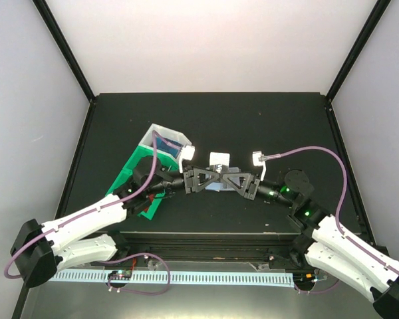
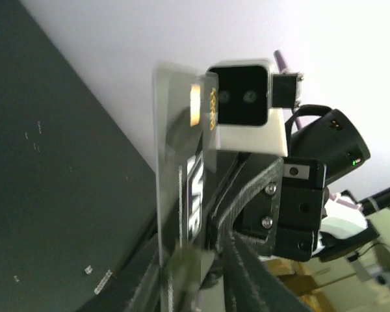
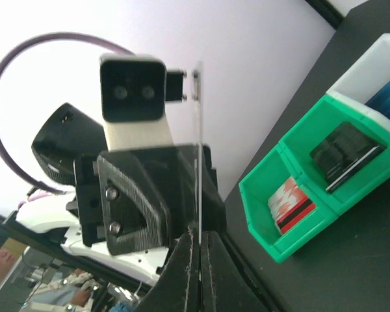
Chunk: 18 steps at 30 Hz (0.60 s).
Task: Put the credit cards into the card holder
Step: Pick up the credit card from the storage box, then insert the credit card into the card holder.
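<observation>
Silvery plastic credit card [image 2: 175, 169] stands on edge mid-table, between two black claws meeting nose to nose. The right gripper [image 1: 233, 181] is clenched on one edge of it, which shows plainly in the right wrist view. The left gripper [image 1: 206, 179] faces it, and I cannot tell whether its fingers have closed on the card.

Just beneath them lies a pale blue patch, which I take for the open folding card holder [image 1: 215, 189]. It is largely covered and its pockets are hidden.

This reads as a handover. The receiving claw should clamp firmly before the other lets go, with the card kept square.

Further left, a green plastic tray [image 3: 325, 224] holds a red-and-white card [image 3: 291, 203] and a black card [image 3: 346, 156]. Beyond it is a white plastic tray [image 3: 370, 65], its blue contents unclear.
</observation>
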Motion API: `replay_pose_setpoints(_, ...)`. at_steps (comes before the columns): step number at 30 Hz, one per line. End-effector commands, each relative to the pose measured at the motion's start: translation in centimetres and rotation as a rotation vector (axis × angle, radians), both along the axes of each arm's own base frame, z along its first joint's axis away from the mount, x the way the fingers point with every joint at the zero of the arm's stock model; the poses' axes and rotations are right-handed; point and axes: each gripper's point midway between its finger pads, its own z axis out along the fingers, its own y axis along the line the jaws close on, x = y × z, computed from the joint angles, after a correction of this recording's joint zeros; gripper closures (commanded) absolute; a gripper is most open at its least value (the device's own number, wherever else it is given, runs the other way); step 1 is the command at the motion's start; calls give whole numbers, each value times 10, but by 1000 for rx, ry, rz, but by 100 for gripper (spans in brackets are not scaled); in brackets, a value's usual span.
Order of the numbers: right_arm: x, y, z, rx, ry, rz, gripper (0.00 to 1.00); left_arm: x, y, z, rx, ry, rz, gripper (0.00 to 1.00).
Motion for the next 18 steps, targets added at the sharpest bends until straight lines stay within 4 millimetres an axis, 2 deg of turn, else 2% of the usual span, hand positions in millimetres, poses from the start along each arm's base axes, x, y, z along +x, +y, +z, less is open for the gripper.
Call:
replay_pose_setpoints(1,13,-7,-5,-12,-15,-83,99,1,0,-22,71,-15,23,69)
replay_pose_setpoints(2,15,-7,-9,-30,-16,-95,99,6,1,-29,101,-12,49,62)
replay_pose_setpoints(6,28,-12,-26,-133,-8,-156,99,24,8,-56,220,-22,150,47)
replay_pose_setpoints(8,38,-17,-42,-221,26,-186,99,37,15,-71,293,-23,223,36)
replay_pose_setpoints(10,52,-27,-65,-310,66,-217,99,47,23,-89,369,-18,289,29)
replay_pose_setpoints(13,67,-38,-105,-407,141,-200,99,60,28,-114,460,-16,337,25)
replay_pose_setpoints(15,72,-40,-130,-476,179,-156,99,66,22,-128,510,2,325,25)
replay_pose_setpoints(16,76,-40,-145,-515,209,-138,99,71,17,-138,547,18,319,26)
replay_pose_setpoints(18,82,-39,-161,-550,238,-108,99,82,11,-161,634,57,321,30)
